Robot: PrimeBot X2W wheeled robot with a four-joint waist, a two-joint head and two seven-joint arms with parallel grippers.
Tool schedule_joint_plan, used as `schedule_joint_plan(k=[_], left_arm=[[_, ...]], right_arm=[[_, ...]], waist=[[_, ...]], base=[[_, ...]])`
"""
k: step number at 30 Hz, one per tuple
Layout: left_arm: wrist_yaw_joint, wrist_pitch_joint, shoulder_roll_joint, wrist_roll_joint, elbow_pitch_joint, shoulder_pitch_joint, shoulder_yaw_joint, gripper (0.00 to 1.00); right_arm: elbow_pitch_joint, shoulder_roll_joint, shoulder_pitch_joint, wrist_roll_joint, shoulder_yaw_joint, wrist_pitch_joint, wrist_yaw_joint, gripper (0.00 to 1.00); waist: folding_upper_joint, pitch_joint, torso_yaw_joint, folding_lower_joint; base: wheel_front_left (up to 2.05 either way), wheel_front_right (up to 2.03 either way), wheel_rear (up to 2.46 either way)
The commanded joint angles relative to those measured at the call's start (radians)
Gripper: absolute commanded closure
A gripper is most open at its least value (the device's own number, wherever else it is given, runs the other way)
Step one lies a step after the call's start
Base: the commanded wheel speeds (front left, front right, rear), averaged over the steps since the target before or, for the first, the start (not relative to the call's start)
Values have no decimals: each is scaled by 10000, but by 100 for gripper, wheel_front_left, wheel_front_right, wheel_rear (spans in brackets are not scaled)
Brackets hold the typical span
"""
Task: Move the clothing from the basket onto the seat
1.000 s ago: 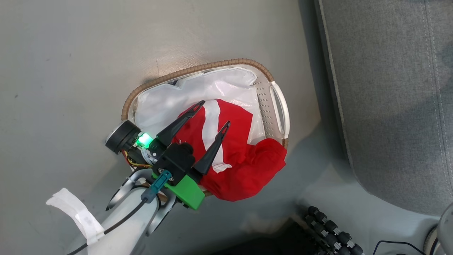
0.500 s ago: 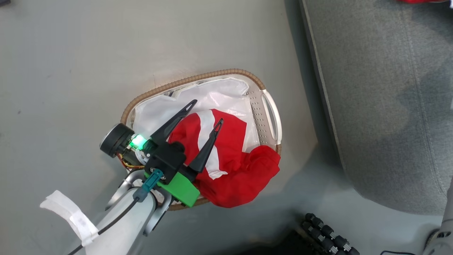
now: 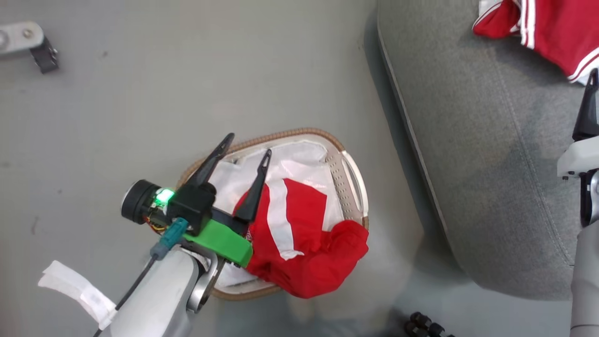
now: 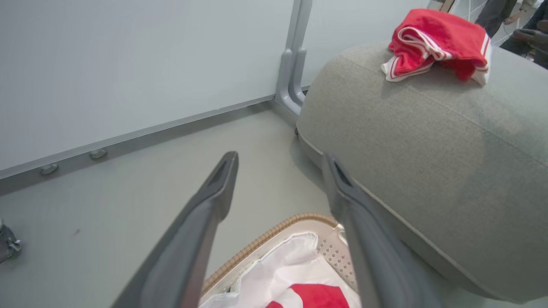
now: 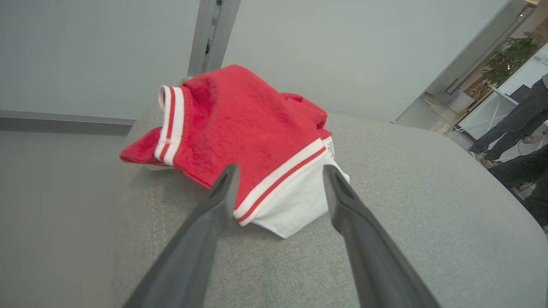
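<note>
The clothing is lying split between two places: the delivered garment (image 5: 248, 124) is sitting bunched on the seat (image 3: 468, 164) near its rounded edge, while the remaining garment (image 3: 299, 243) is lying in the basket (image 3: 348, 173) on the floor, one fold spilling over the rim. The right pincer (image 5: 280, 169) is standing wide open and holding nothing, its fingers pointing at the white hem just ahead. If it is pulling back low, a finger could be catching that hem and dragging the cloth off the seat's curve. The left pincer (image 3: 248, 144) is also gaping fully and gripping nothing. It is hovering above the basket's side, over the white liner (image 3: 299, 161) rather than over the red cloth. Closing there would likely be pinching only air. A shallow bite on the slippery fabric is risking a drop onto the floor between basket and seat, and the overhanging fold is likely to be snagging on the woven rim.
</note>
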Motion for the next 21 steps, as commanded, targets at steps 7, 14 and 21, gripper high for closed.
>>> schedule_joint_plan(k=[7, 14, 21], left_arm=[[176, -46, -482, -179, -207, 870, 1462, 0], [187, -36, -1038, -3, -176, 1951, 3115, 0], [-1, -37, -1537, 339, -66, 2918, 4482, 0]], right_arm=[[-158, -191, -127, 399, 1059, -22, -14, 0], [32, 9, 6, 831, 2199, -22, -14, 0], [96, 280, 774, 1702, 3507, -24, -14, 0]], waist=[[108, -1956, 769, 0], [108, -2894, 1324, 0], [108, -3654, 1841, 0]], base=[[0, 0, 0], [0, 0, 0], [0, 0, 0]])
